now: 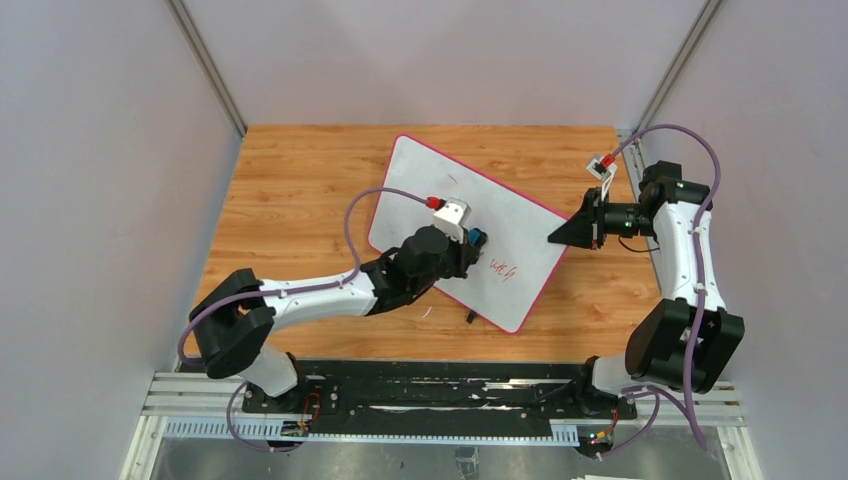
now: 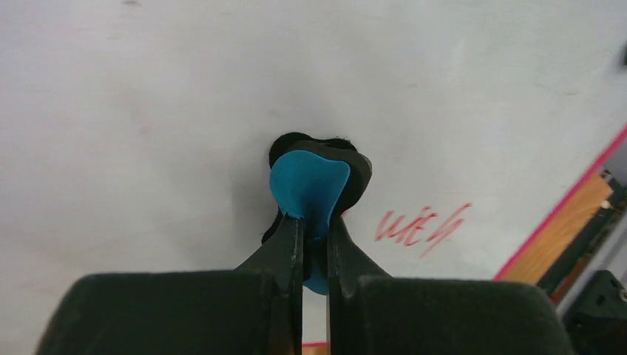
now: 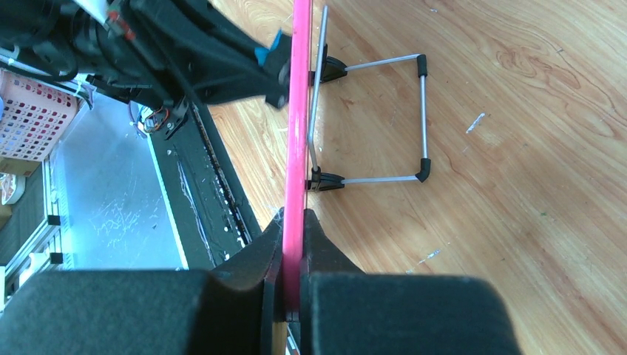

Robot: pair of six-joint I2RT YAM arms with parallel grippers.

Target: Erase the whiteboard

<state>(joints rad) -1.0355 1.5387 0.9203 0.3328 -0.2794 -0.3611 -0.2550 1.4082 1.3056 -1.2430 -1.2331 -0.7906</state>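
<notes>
The whiteboard (image 1: 430, 190) stands tilted on the wooden table, white with a pink-red rim (image 3: 299, 126). Red scribbled writing (image 1: 502, 269) (image 2: 420, 227) sits near its lower right corner. My left gripper (image 1: 470, 243) (image 2: 314, 222) is shut on the blue-and-black eraser (image 2: 314, 181) (image 1: 474, 238), which presses against the board's face just left of the writing. On the board's right edge my right gripper (image 1: 556, 237) (image 3: 296, 222) is shut, with the pink rim pinched between its fingers. A wire stand (image 3: 370, 122) with black feet props the board from behind.
The wooden table (image 1: 290, 190) carries the board. A black rail (image 1: 430, 395) runs along the near edge by the arm bases. A pink perforated basket (image 3: 33, 111) sits off the table in the right wrist view. Grey walls enclose the back and sides.
</notes>
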